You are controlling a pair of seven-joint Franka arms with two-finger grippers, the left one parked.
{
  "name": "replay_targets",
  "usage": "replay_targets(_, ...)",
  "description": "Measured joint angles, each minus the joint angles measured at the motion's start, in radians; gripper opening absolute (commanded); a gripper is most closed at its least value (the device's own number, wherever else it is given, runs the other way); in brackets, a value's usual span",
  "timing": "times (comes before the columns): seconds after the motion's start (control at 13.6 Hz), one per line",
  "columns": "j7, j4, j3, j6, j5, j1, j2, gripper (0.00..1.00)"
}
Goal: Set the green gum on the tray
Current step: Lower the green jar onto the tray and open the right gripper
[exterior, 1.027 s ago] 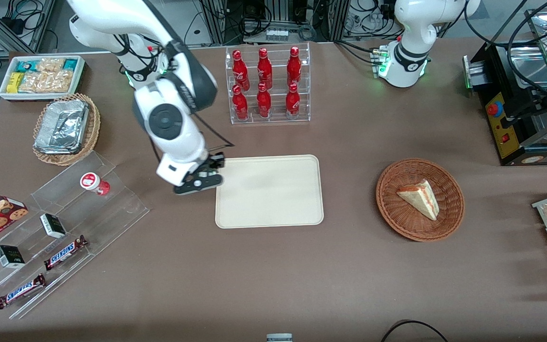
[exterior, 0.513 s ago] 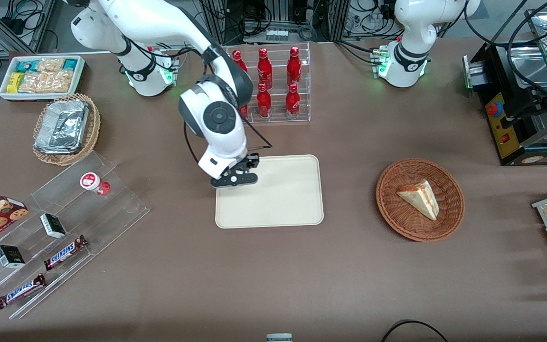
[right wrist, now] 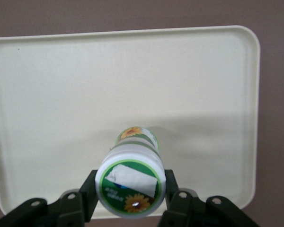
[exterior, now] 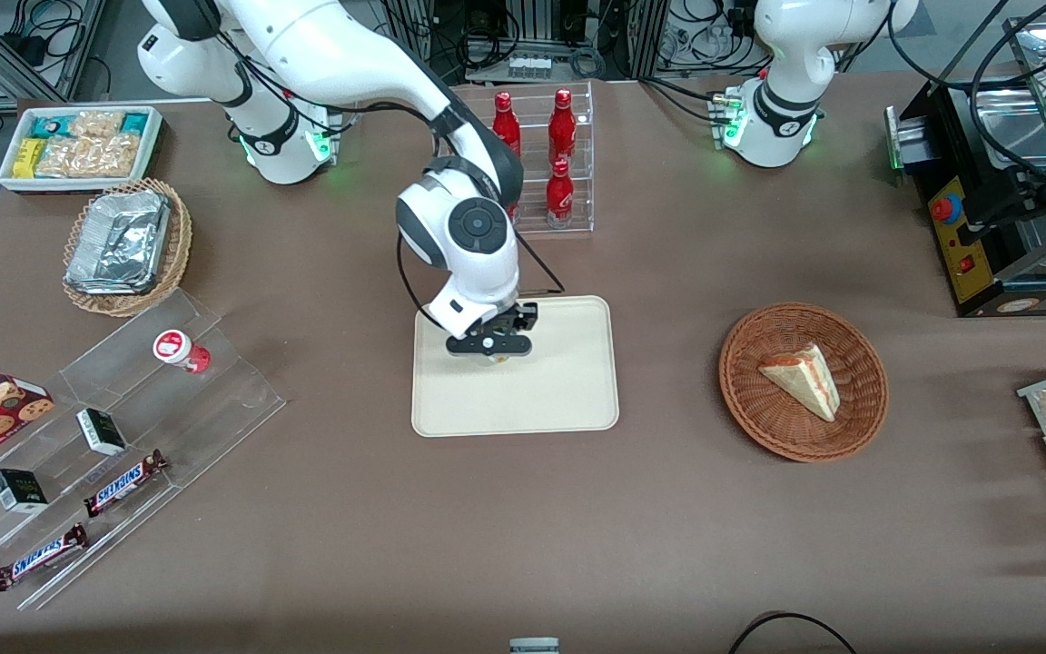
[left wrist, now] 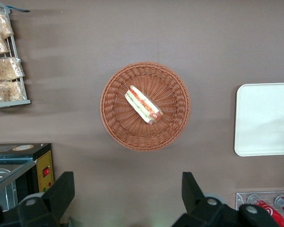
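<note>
Most is done — the claw (right wrist: 131,201) grips the green gum (right wrist: 131,182) above the tray (right wrist: 47,94); only setting down is left.

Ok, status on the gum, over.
Gripper shut on the gum, over the tray. Gum not yet set down. Tray bare beneath it, nothing in the way.

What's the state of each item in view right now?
gripper: shut on green gum, above the tray
green gum: held, lid on, over the tray
tray: flat on table, nothing resting on it
red-lid bottle: standing upright on the clear stand
sandwich: in the wicker basket
</note>
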Motion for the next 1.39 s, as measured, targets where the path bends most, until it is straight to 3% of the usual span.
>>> replay_targets(0.51,0.037,0.008,-0.001,0.083,0.007,0.016,0.066,0.00)
replay_targets(0.59,0.037,0.009,-0.001,0.084,0.010,0.016,0.068,0.04)
replay_targets(0.66,0.037,0.009,-0.002,0.084,0.011,0.016,0.070,0.26)
replay_targets(0.73,0.037,0.010,-0.002,0.088,0.011,0.016,0.073,0.68)
replay_targets(0.81,0.037,0.011,-0.002,0.093,0.011,0.016,0.077,1.00)
replay_targets(1.39,0.036,0.016,-0.001,0.121,0.011,0.019,0.086,1.00)
